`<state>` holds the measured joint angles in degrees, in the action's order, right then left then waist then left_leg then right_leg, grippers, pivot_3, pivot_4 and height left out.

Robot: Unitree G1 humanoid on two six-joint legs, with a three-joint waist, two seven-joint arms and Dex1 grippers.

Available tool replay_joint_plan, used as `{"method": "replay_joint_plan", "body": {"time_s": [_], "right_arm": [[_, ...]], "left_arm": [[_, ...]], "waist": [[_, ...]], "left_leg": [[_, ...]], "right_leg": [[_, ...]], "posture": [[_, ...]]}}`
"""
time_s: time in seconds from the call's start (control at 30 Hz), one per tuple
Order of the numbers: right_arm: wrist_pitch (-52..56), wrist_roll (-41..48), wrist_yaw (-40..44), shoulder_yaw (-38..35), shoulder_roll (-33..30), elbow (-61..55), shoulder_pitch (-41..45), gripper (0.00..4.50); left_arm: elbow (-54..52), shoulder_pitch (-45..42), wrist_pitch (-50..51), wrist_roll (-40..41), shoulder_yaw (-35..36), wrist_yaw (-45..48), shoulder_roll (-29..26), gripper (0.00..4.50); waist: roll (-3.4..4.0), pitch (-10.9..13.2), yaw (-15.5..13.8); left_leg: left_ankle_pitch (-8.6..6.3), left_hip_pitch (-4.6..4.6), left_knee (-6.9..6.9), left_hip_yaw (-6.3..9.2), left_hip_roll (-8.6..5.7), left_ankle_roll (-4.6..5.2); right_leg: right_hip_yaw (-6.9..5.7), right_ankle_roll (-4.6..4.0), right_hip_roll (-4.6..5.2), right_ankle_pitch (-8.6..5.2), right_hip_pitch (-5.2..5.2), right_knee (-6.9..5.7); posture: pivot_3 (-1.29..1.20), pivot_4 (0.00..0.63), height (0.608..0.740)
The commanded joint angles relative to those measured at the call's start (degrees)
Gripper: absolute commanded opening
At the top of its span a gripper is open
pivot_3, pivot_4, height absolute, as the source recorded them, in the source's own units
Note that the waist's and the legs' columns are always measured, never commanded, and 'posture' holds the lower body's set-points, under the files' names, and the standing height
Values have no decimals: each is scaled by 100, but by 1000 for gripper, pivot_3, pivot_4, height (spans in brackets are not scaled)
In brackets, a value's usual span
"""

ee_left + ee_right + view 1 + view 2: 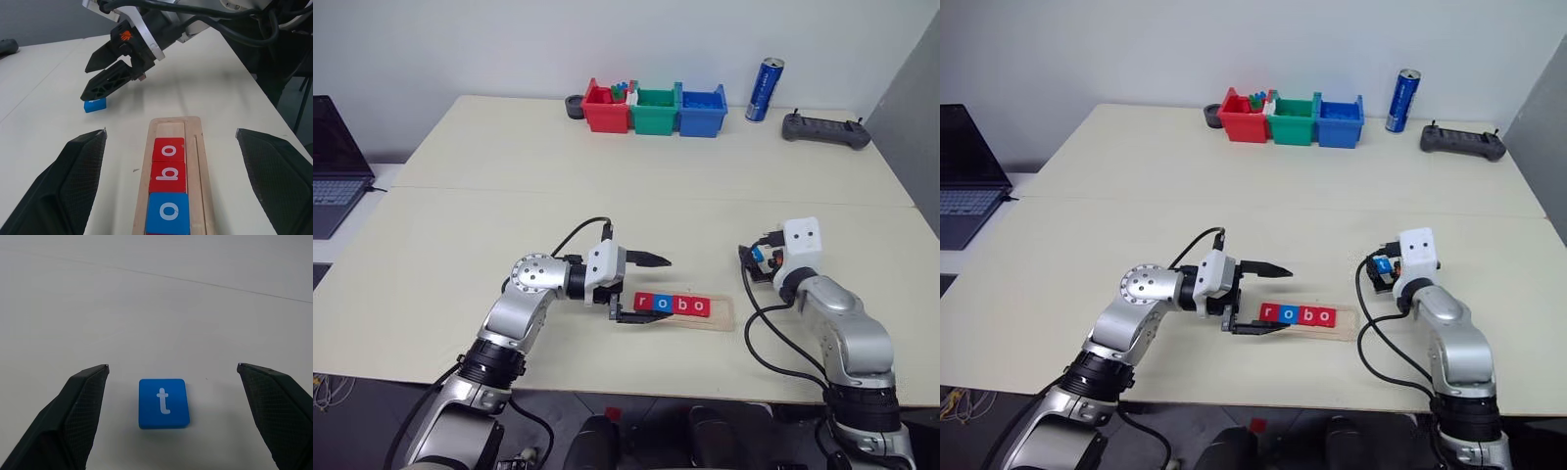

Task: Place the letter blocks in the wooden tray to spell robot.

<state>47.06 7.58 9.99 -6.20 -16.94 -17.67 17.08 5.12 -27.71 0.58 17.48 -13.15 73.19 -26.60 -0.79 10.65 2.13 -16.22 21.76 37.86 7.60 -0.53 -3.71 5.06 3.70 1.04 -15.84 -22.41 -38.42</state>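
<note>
My left tool (641, 291) is spread wide and empty, straddling the near end of the wooden tray (722, 315), where four letter blocks (673, 305) read r, o, b, o. At about two o'clock from the tray, my right tool (111, 73) is fully spread over the blue t block (163, 403), which lies flat on the desk (460, 245), ungripped.
</note>
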Motion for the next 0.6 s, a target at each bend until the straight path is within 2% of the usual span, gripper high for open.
{"method": "replay_joint_plan", "body": {"time_s": [0.03,0.57,0.6], "right_arm": [[68,20,-30,25,33,-17,105,4473],[471,300,-19,-177,249,572,341,4473],[459,306,-15,-199,242,606,352,4311]], "left_arm": [[-135,-21,-55,45,54,7,1,4500],[-325,128,35,52,74,-35,-70,4500],[-321,125,34,52,76,-34,-71,4500]], "waist": [[0,0,14],[0,0,115],[0,0,115]], "left_leg": [[0,-1,0,0,0,0],[0,0,1,-5,2,0],[0,0,1,-5,2,0]], "right_leg": [[0,-1,0,0,0,-2],[7,-9,-4,-6,-20,-34],[7,-8,-4,-6,-20,-35]], "posture": [[0,150,740],[0,150,740],[0,150,740]]}}
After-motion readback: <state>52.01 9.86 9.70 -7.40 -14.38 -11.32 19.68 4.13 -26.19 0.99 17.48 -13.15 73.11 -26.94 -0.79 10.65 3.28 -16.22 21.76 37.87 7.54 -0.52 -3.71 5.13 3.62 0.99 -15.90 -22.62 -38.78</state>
